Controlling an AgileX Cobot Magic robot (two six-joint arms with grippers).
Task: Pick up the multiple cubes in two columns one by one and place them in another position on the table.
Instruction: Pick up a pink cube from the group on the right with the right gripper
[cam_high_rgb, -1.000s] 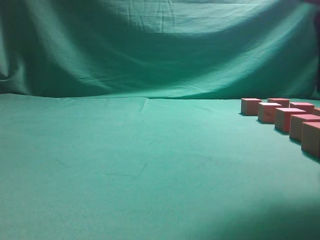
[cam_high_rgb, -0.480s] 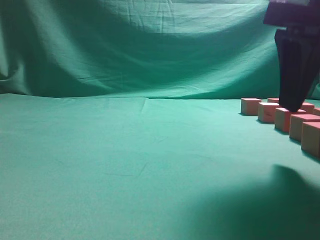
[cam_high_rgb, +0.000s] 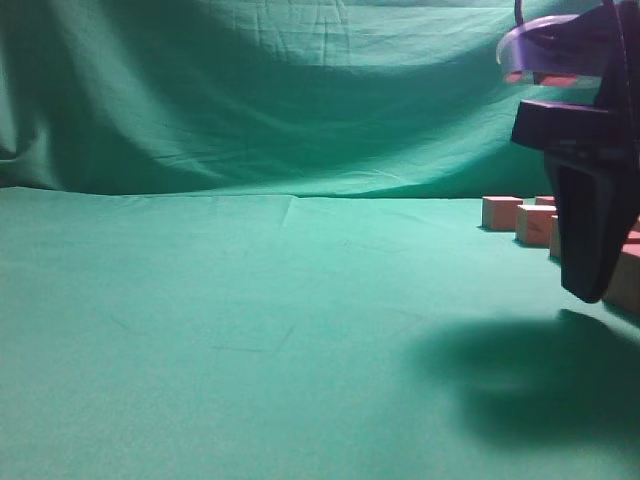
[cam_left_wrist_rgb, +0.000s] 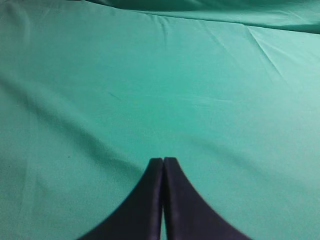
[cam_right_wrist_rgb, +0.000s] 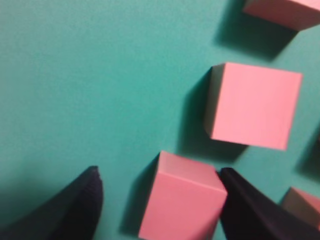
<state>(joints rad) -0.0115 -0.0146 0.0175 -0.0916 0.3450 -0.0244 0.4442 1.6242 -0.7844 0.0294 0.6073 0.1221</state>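
Note:
Several pink cubes stand in two columns at the right of the green cloth; the far ones (cam_high_rgb: 501, 212) show in the exterior view, and the rest are hidden behind my right arm. My right gripper (cam_high_rgb: 585, 285) hangs low over the near cubes. In the right wrist view it (cam_right_wrist_rgb: 160, 172) is open, with one pink cube (cam_right_wrist_rgb: 180, 207) between its fingers, close to the right finger. Another cube (cam_right_wrist_rgb: 255, 105) stands just beyond it. My left gripper (cam_left_wrist_rgb: 163, 161) is shut and empty over bare cloth.
The green cloth (cam_high_rgb: 250, 320) covers the table and rises as a backdrop behind. More cubes lie at the edges of the right wrist view, one at the top (cam_right_wrist_rgb: 285, 10) and one at the lower right (cam_right_wrist_rgb: 302, 205). The arm's shadow falls on the cloth at the front right.
My right arm has come into the exterior view from the top right and dropped over the near cubes, hiding several of them. The cubes have not moved.

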